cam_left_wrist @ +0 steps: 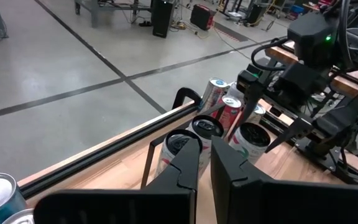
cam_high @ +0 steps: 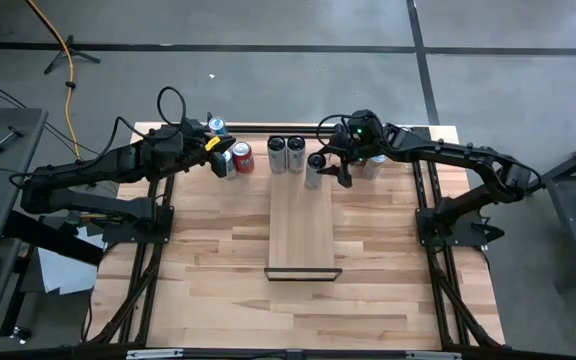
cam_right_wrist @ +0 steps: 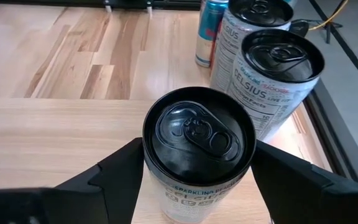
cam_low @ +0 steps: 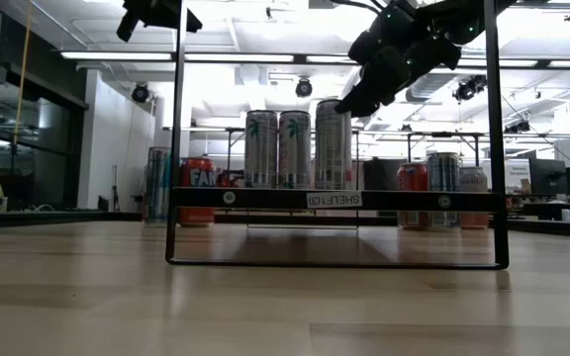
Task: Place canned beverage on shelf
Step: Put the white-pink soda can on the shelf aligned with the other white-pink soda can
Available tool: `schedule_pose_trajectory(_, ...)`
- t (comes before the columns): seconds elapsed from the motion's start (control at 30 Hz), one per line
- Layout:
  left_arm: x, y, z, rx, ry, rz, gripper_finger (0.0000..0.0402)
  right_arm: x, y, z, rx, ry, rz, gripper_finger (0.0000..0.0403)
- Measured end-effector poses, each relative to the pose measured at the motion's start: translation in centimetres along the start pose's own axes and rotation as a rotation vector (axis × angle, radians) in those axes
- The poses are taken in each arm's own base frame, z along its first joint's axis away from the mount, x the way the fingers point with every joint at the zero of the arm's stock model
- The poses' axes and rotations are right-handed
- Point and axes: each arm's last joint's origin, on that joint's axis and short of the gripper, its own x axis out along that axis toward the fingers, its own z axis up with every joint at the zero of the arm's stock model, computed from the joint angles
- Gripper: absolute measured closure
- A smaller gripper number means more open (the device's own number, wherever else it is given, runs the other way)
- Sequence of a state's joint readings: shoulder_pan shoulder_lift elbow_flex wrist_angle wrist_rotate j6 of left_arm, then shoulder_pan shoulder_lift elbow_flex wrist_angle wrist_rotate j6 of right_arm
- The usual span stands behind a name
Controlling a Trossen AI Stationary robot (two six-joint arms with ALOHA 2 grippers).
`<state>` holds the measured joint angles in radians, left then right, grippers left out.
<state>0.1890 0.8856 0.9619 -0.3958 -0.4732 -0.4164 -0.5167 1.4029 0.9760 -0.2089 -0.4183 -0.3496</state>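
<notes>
The shelf [cam_high: 303, 225] is a pale plank with a dark frame, running from near to far mid-table. Two white Celsius cans [cam_high: 286, 155] stand upright on its far end. My right gripper [cam_high: 326, 170] is part open around a third white can with a black top [cam_right_wrist: 197, 134], right beside them [cam_low: 332, 143]. My left gripper [cam_left_wrist: 205, 168] is shut and empty. It hangs high over a silver can [cam_high: 226, 162] and a red can [cam_high: 242, 157] at the far left. My right gripper has the black-topped can between its two fingers [cam_right_wrist: 120, 168], one on each side of its upper wall [cam_right_wrist: 151, 180]. The fingers come slanting down from the table's right. The can is upright, its base level with the two cans on the plank [cam_low: 332, 183].
A blue can [cam_high: 216, 126] stands at the far edge behind my left gripper. More cans [cam_high: 373, 165] stand right of the shelf, under my right arm. The plank's near part [cam_high: 303, 250] is bare. The shelf's dark uprights [cam_low: 178, 129] rise at its near end.
</notes>
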Motion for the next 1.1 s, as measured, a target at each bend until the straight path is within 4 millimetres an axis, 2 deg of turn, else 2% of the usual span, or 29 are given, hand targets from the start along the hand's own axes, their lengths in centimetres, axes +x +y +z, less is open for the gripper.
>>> schedule_pose_trajectory(0.23,0.0,0.0,0.0,0.010,0.006,-0.014,0.0402,0.0,0.0,0.0,0.015,-0.001,-0.006,0.0134)
schedule_pose_trajectory(0.33,0.0,0.0,0.0,0.011,0.007,-0.015,0.0402,-0.1,0.0,0.1,0.003,-0.003,-0.009,0.0122)
schedule_pose_trajectory(0.67,0.0,0.0,0.0,0.027,0.008,-0.016,0.0402,-1.3,-0.1,0.4,0.002,0.028,-0.159,0.0010)
schedule_pose_trajectory(0.9,0.0,0.0,0.0,0.027,0.009,-0.016,0.0402,-3.1,0.6,1.2,0.080,-0.020,-0.168,0.0019)
schedule_pose_trajectory(1.1,0.0,0.0,0.0,0.028,0.010,-0.016,0.0401,-5.6,1.6,1.6,0.209,-0.042,-0.166,0.0020)
